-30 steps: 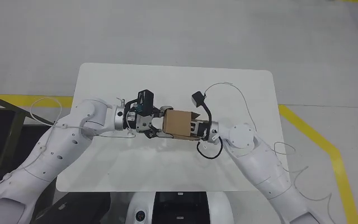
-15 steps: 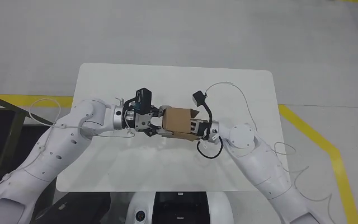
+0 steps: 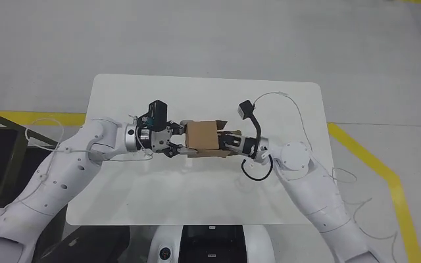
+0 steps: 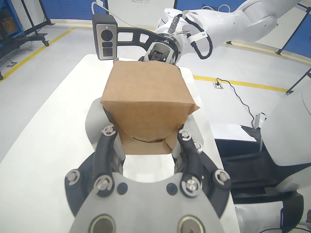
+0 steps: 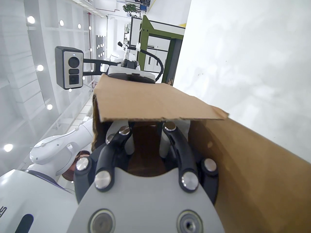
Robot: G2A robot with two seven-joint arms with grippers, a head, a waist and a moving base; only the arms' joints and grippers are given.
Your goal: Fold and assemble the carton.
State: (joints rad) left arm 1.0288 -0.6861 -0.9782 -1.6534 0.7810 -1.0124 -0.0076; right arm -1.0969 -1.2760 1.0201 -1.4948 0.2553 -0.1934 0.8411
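The brown carton (image 3: 202,137) hangs over the middle of the white table (image 3: 197,92), caught between the two arms, which meet there end to end. The left gripper (image 3: 183,140) is clamped on the carton's closed end, with one finger (image 4: 92,122) pressed against each side of the folded cardboard. The right gripper (image 3: 227,141) is pushed into the opposite, open end, beneath a loose flap (image 5: 158,105) that juts out over it, and from where I stand I cannot tell whether it has hold of anything in there.
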